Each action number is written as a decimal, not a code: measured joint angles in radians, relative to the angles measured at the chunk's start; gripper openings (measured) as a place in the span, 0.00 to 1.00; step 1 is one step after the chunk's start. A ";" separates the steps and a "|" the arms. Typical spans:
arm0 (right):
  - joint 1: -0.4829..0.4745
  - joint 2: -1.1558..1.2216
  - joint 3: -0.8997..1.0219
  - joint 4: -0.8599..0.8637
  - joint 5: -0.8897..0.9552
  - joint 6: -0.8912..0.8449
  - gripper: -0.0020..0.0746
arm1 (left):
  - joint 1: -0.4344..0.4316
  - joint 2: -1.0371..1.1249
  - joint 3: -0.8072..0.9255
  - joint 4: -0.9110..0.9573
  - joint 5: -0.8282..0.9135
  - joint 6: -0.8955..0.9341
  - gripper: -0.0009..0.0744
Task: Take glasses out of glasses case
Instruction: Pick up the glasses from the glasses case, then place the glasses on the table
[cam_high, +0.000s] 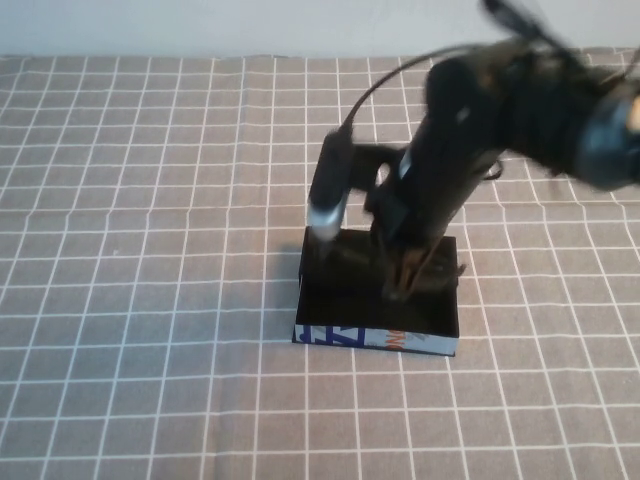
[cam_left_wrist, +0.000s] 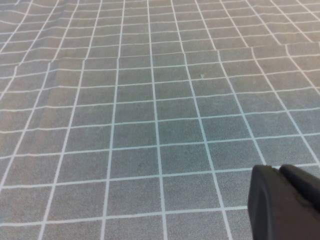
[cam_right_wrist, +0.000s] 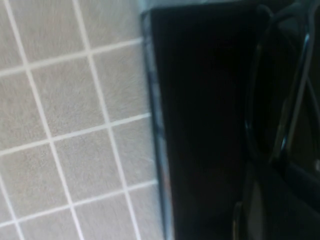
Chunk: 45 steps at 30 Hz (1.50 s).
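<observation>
The glasses case (cam_high: 375, 340) is a small black box at the table's middle, its white-blue lettered front facing me. My right gripper (cam_high: 405, 280) reaches down from the back right into the case's right half. In the right wrist view the case's wall (cam_right_wrist: 155, 125) and dark interior fill the right part of the picture, and the black glasses (cam_right_wrist: 299, 85) lie inside, frame and one arm showing. My left gripper (cam_left_wrist: 280, 170) is out of the high view; its wrist view shows it shut and empty above bare cloth.
A grey cloth with a white grid (cam_high: 150, 250) covers the whole table. The right arm (cam_high: 520, 110) and its wrist camera (cam_high: 330, 190) hang over the back of the case and hide part of it.
</observation>
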 joint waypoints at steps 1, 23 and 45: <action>-0.011 -0.020 0.000 0.009 0.002 -0.001 0.03 | 0.000 0.000 0.000 0.000 0.000 0.000 0.01; -0.461 -0.261 0.407 0.356 -0.066 0.459 0.03 | 0.000 0.000 0.000 0.000 0.000 0.000 0.01; -0.507 -0.262 0.691 0.521 -0.430 0.429 0.26 | 0.000 0.000 0.000 0.000 0.000 0.000 0.01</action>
